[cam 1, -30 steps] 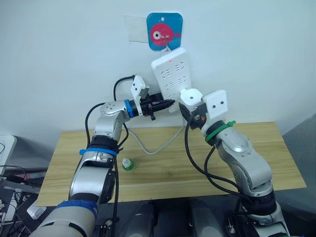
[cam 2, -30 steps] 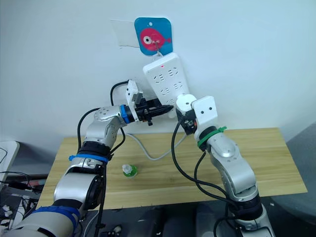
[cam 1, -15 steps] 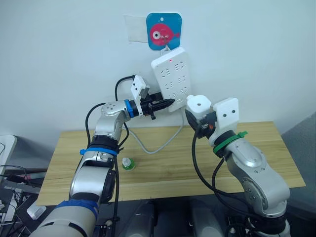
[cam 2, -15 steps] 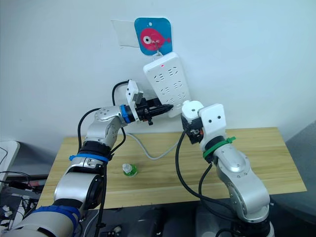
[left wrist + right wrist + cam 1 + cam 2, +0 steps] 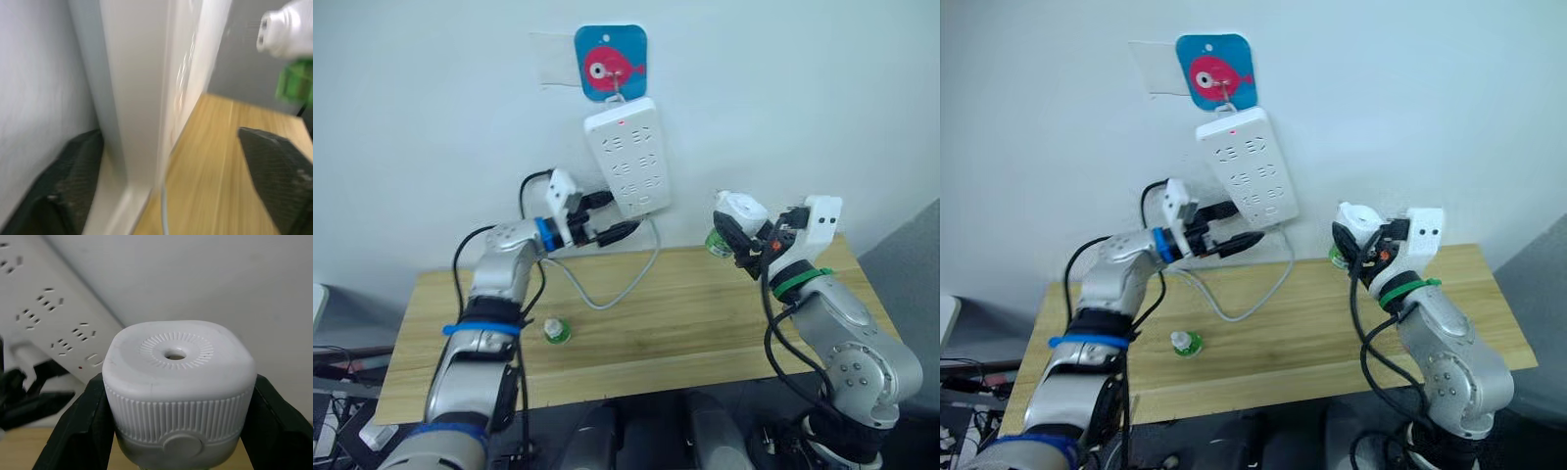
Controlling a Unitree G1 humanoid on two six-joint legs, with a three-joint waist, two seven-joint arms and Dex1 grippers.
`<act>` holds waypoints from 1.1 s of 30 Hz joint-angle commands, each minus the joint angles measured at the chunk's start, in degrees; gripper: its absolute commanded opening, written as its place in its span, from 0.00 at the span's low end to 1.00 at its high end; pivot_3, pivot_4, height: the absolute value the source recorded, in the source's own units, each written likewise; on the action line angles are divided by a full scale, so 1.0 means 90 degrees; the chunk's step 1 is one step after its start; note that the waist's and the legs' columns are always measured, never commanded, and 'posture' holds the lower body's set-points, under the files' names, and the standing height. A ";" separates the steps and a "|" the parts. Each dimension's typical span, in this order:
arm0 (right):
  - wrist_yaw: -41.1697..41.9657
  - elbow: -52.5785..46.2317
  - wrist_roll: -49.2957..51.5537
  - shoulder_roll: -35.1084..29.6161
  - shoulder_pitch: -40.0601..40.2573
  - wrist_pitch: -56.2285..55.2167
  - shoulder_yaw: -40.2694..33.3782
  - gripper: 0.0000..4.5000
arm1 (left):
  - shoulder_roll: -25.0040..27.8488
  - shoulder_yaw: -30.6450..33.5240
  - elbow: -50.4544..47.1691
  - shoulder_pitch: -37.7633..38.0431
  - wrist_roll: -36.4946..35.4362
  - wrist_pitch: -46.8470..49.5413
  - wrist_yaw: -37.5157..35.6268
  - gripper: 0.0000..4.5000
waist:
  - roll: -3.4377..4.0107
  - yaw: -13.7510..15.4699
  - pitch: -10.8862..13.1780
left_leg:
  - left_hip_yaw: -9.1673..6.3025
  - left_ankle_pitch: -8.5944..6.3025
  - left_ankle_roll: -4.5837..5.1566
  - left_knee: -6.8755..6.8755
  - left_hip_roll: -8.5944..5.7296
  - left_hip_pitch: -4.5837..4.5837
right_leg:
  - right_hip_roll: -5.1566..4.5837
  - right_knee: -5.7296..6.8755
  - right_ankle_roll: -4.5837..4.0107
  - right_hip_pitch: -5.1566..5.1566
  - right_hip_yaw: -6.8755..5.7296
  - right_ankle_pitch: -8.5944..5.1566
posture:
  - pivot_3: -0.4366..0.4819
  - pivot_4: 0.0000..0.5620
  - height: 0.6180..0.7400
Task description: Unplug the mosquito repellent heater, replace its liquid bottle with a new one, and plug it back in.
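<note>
Gripping the mosquito repellent heater (image 5: 736, 211) between its two black fingers, the right gripper (image 5: 740, 233) holds the unit up in the air above the far right part of the wooden table (image 5: 705, 323), well clear of the power strip (image 5: 626, 157). The wrist view has the heater's ribbed white body squeezed from both sides, its round vent facing the camera. A green bottle (image 5: 716, 242) hangs from the heater's underside (the one due to be swapped, I judge).

Further left, the left gripper (image 5: 605, 217) stands with its fingers spread apart, straddling the lower edge of the power strip, which hangs tilted on the wall below a blue fish hook (image 5: 610, 63). From the pictures I cannot tell whether the fingers touch the strip or only bracket it. A grey cable (image 5: 607, 289) loops from the strip down onto the table.

Near the left front of the table stands a small green-and-white bottle (image 5: 555, 330), upright, well apart from both grippers; I take it for the replacement.

Unplugging looks done, and the bottle swap is now in hand. Next, the heater should come down toward the table, and the left gripper must leave the strip to take hold of the old bottle and unscrew it while the right keeps the body firmly held.
</note>
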 commanded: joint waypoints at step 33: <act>-0.5687 0.0535 0.7998 -0.0762 0.0830 -0.3420 0.1242 0.66 | -0.1492 -0.2048 -0.4059 0.2342 0.0816 -0.0941 0.2315 0.99 | 0.0026 0.0046 0.0062 | 0.0116 0.0014 0.0042 -0.0019 0.0007 -0.0025 | 0.0003 -0.0009 0.0009 -0.0047 0.0100 0.0003 | 0.27 0.52 1.00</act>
